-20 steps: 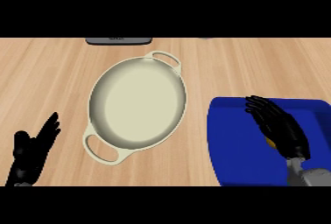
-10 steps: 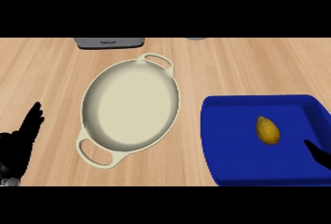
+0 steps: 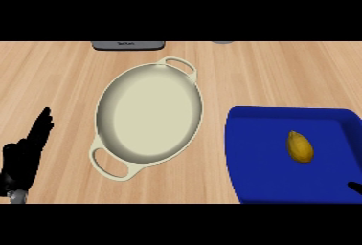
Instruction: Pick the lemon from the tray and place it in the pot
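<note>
Head view. The light wooden tabletop (image 3: 56, 76) has a plank-grain surface. A cream, smooth-walled oval pot (image 3: 148, 115) stands left of centre. It is shallow, has a loop handle at each end of its long axis, and holds nothing.

A deep blue rectangular tray with rounded corners and a raised rim (image 3: 262, 153) sits to the right of the pot, apart from it, and is cut off by the view's right edge.

The small yellow lemon (image 3: 300, 147) lies in the tray's right half, on the tray floor. It is almond-shaped with a matt skin. Its long axis runs near to far, leaning slightly left at the top. The narrower, pointed end faces the far side and the blunter end faces the robot.

The left hand (image 3: 25, 153) rests at the lower left edge, clear of the pot, its fingers straight and holding nothing.

Of the right hand (image 3: 355, 186) only a black tip shows, at the tray's lower right corner. Whether it is open or closed cannot be told.

A dark grey flat object (image 3: 127, 44) lies at the far edge.
</note>
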